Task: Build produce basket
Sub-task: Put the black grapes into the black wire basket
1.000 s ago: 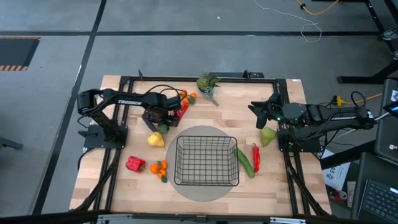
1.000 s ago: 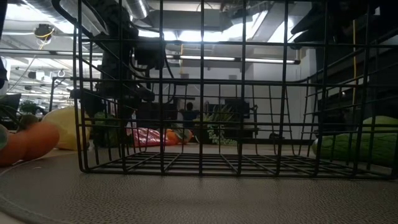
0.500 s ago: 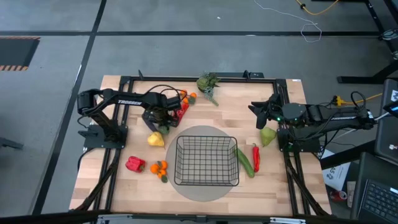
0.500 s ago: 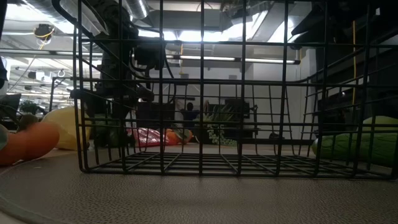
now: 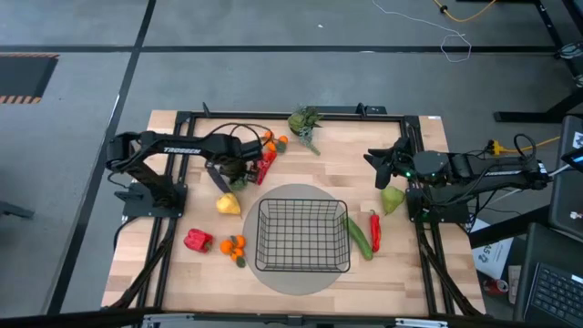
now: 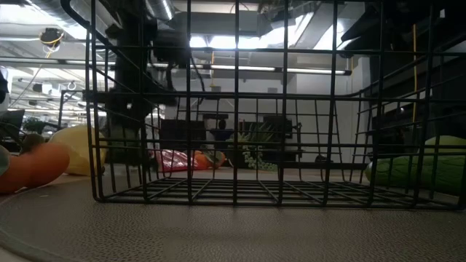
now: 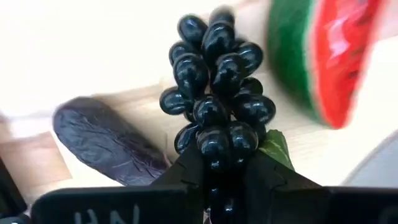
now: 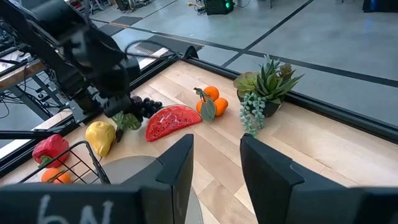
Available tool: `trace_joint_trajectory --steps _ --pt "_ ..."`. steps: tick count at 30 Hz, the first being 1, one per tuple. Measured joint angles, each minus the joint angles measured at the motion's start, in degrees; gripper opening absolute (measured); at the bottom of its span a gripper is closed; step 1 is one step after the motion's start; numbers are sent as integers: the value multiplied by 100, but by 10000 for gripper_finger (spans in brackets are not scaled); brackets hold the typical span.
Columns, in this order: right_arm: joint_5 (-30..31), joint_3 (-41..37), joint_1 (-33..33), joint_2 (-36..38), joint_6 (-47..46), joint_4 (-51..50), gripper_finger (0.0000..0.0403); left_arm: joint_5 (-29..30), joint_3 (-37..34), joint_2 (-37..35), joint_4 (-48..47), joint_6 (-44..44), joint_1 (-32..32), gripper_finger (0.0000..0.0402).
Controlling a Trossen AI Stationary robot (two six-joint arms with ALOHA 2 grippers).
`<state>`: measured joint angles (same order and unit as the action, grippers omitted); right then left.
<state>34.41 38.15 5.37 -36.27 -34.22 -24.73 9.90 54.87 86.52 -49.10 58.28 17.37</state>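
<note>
Grapes (image 7: 214, 102): dark glossy cluster of smooth beads with a green leaf at the base, just lifted off the surface behind the basket, left of centre, between eggplant and watermelon. Clamped at the stem end by the left claw (image 7: 217, 177), fingers closed in on the lowest beads.

Step in hand, as judged: lift and carry to the basket. Best done with a straight rise first, clear of the neighbours on either side, then a high pass over the wire rim before lowering; beads look slick and bumpy, so a slip or swing seems possible; slow travel advised.

Eggplant (image 7: 106, 140): matte purple, wrinkled skin, elongated, just beside the grapes.

Watermelon (image 7: 320, 59): wedge, green rind, red face, close on the other side.

Basket (image 5: 303, 236): black wire mesh, squarish, open grid walls, nothing inside yet, standing on a grey round mat (image 5: 301, 278).

Other produce on the surface: yellow fruit (image 5: 227, 204), red pepper (image 5: 197, 240), oranges (image 5: 234, 244) left of the basket; cucumber (image 5: 358, 237) and chili (image 5: 374, 230) right of it; pear (image 5: 393, 198) farther right.

Right claw (image 5: 375, 159): waiting at the right side above the pear, fingers apart, nothing held.

Surface (image 5: 346, 164): pale wood planks, black frame round the edge.
</note>
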Motion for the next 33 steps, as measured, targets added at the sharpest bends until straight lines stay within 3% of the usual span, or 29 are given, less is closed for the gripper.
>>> trace_joint_trajectory --steps 12,19,23,33 --pt "46 0 1 2 -6 7 134 1154 1127 -994 -29 -754 -257 48" --pt "48 -2 1 1 -56 52 134 1337 1757 -1166 595 -1752 -537 48" --pt "58 -2 0 2 -66 57 134 1059 1952 -1165 1225 -2444 -756 48" --pt "59 -2 0 2 -9 52 134 -573 1943 -1152 2230 -3576 -1401 48"
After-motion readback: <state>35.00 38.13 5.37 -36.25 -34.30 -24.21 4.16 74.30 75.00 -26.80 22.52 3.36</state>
